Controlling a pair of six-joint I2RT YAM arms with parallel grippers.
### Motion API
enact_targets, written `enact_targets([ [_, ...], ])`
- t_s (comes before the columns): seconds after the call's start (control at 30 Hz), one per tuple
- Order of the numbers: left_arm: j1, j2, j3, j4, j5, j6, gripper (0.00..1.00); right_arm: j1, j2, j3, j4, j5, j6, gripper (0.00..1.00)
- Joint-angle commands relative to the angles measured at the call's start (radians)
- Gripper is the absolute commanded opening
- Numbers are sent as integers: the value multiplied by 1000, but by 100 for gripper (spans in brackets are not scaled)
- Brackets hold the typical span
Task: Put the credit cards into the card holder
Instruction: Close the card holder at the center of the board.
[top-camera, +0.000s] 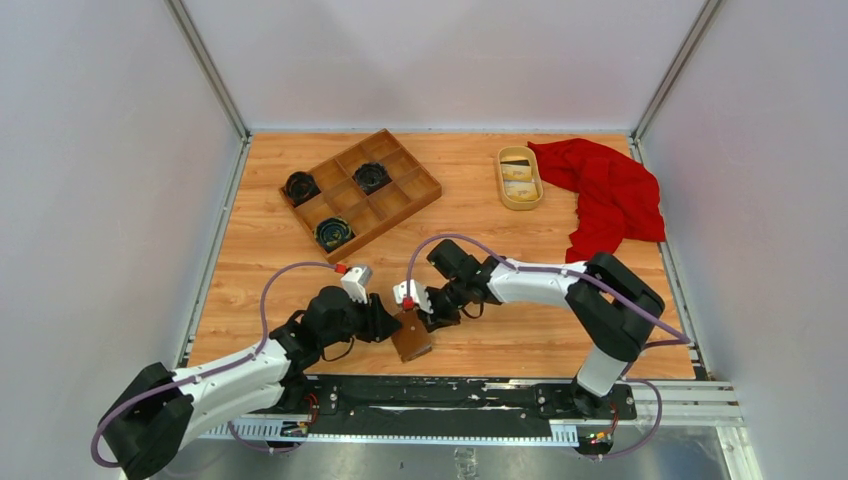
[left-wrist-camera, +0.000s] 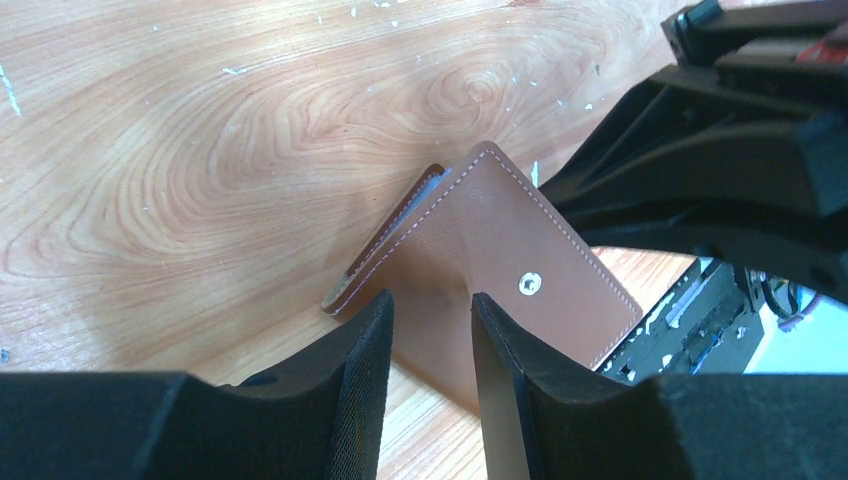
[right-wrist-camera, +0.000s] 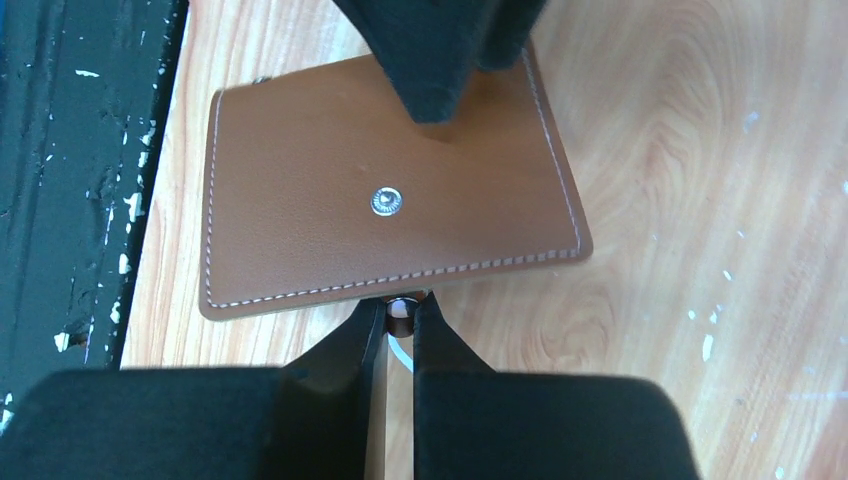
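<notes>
The brown card holder (top-camera: 412, 340) lies near the table's front edge between both grippers. In the left wrist view it (left-wrist-camera: 510, 230) is bent into a tent, and my left gripper (left-wrist-camera: 432, 305) is part open close to it. My right gripper (right-wrist-camera: 400, 305) is shut at the card holder's (right-wrist-camera: 320, 200) edge. A thin pale edge shows between those fingers; I cannot tell what it is. Pale flat credit cards (top-camera: 517, 172) lie in the yellow oval dish (top-camera: 503, 185) at the back right.
A wooden compartment tray (top-camera: 398, 205) with black round parts (top-camera: 333, 233) stands at the back left. A red cloth (top-camera: 610, 195) lies by the right wall. The black base rail (top-camera: 440, 395) runs just past the table's near edge.
</notes>
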Motion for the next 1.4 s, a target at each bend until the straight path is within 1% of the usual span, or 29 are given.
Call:
enact_targets([
  [0.0,4,23,-17,-33,2,22,40,-67,-50,-32,56,-90,59,0],
  [0.2,4,51,4,-34,16,38,40,-108,-75,-44,83,-159,106,0],
  [0.3,4,51,18,-34,23,47,41,-138,-97,-70,131,-208,137,0],
  [0.43,4,80,50,-34,22,63,41,-152,-89,-77,146,-238,146,1],
  [0.53,4,153,91,-33,32,77,41,-152,-66,-66,128,-250,133,5],
  [0.6,4,233,121,-33,37,82,41,-152,-57,-63,114,-244,117,7],
  [0.77,4,388,200,-35,55,84,41,-151,-42,-53,85,-222,94,10],
  [0.87,4,445,227,-36,51,87,41,-153,-30,-39,49,-207,70,16],
  [0.93,3,485,235,-37,45,86,41,-157,-27,-26,17,-190,42,22],
  [0.97,4,503,238,-36,43,86,40,-163,-33,-19,-3,-180,26,27],
  [1.07,4,559,243,-36,53,87,38,-202,-69,-4,-43,-170,12,44],
  [1.13,4,588,247,-37,55,90,36,-222,-94,1,-77,-161,0,51],
  [1.2,4,600,248,-36,52,92,36,-235,-116,10,-118,-158,-9,53],
  [1.37,4,588,246,-39,33,94,34,-262,-130,73,-239,-164,14,54],
])
